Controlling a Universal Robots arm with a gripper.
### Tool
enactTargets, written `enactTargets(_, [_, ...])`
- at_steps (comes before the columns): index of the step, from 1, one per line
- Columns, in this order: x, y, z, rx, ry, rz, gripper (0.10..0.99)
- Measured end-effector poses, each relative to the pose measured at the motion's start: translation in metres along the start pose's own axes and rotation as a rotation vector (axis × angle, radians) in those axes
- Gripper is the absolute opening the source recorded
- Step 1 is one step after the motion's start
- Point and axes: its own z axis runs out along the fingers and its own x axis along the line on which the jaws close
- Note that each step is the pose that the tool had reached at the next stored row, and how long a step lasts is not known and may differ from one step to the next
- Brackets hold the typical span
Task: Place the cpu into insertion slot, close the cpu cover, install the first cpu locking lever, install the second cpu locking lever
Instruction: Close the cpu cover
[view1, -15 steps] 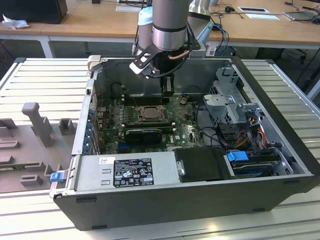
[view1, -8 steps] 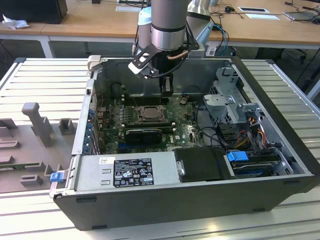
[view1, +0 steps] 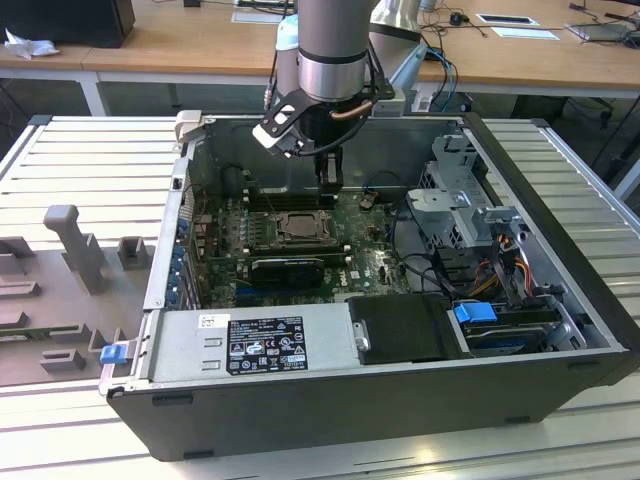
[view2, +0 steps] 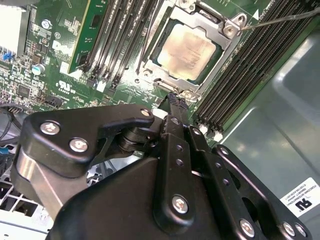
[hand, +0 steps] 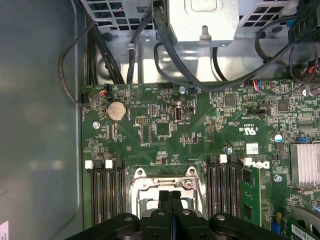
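Open computer case (view1: 400, 410) holds motherboard (hand: 165, 130); cpu (view2: 189, 46) in insertion slot (view1: 298, 228), cpu cover (view2: 156, 40) flat over it; gripper (view2: 174, 99) closed, empty, just beside.

RAM slots (hand: 106, 195) flank pincer (hand: 170, 196) both sides; coin cell (hand: 116, 111) beyond its tips; power supply (view1: 250, 345), drive cage (view1: 462, 205) well apart from it.

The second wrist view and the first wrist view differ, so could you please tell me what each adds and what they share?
The second wrist view adds the chip, its silver top framed by the metal cover. The first wrist view adds the coin battery and black cables. Both wrist views show the shut gripper at the socket and the memory slots.
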Motion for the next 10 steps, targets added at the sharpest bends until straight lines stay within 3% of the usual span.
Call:
enactTargets(6, [-0.0004,-0.0093,0.0014,0.0,0.0,0.0,0.106])
enactTargets(10, [-0.0007,-0.0151,0.0101,-0.002,0.0001,0.0,0.106])
